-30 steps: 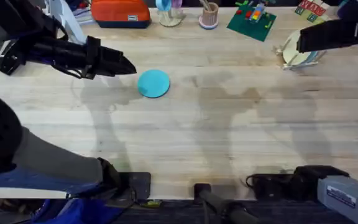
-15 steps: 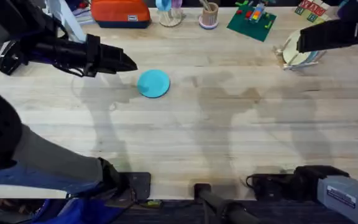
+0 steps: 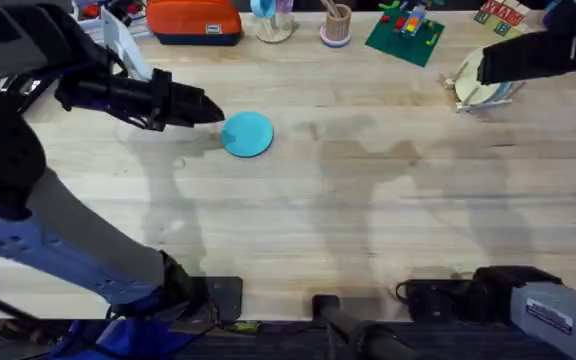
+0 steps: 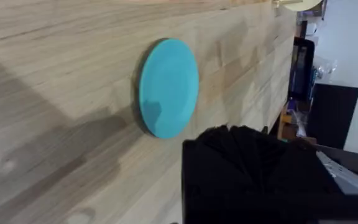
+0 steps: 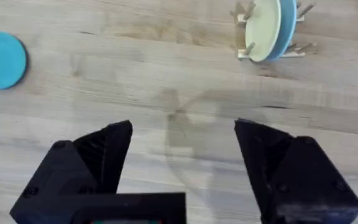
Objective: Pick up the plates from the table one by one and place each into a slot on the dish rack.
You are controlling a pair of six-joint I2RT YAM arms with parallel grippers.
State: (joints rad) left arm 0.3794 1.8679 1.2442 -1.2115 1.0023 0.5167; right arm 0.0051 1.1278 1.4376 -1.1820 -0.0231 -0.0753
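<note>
A bright turquoise plate [image 3: 247,134] lies flat on the table [image 3: 368,220], left of the middle; it also shows in the left wrist view as the plate [image 4: 168,87] and in the right wrist view as the plate [image 5: 2,60]. My left gripper [image 3: 211,110] hovers just left of it, rolled on its side, its tip close to the plate's rim. The dish rack [image 3: 480,88] stands at the far right, holding a cream plate [image 5: 260,26] and a light blue plate [image 5: 286,22] upright. My right gripper [image 5: 184,134] is open and empty, high beside the rack [image 5: 272,50].
Along the far edge sit an orange case [image 3: 193,20], a pencil cup [image 3: 337,25], a green baseplate with bricks [image 3: 405,32] and toy blocks [image 3: 501,14]. Bare wood stretches across the middle and the near side of the table.
The left arm has shifted right and a little lower, bringing its gripper closer to the turquoise plate's left rim. The right arm and the plates have not moved.
</note>
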